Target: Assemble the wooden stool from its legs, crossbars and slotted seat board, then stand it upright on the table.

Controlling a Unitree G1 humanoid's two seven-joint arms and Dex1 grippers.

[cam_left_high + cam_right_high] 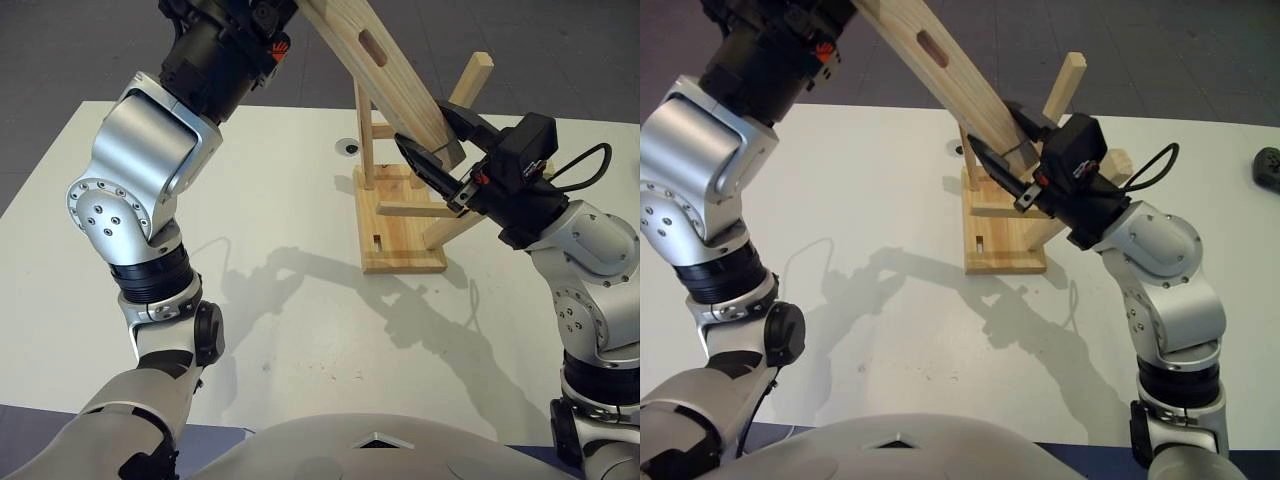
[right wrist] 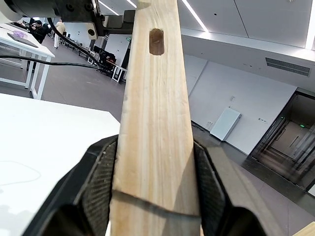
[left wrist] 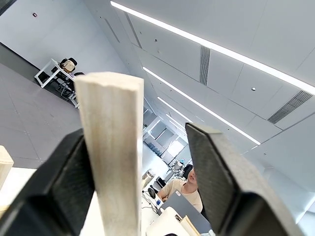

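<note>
The right gripper is pinching the lower end of a long wooden leg, with both pads pressed flat on its narrow sides. This leg has an oval slot in its wide face, and it goes up in a slope to the robot's left, high over the table. The left gripper is around its upper end. There the fingers are spread wider than the wood: one pad lies against the leg, and the other pad stands apart from it with a gap between. Under the lower end, the slotted seat board lies flat on the table, a little right of the middle. Three more legs already stand in it — one about upright, two tilted outward — and a crossbar reaches across between them.
</note>
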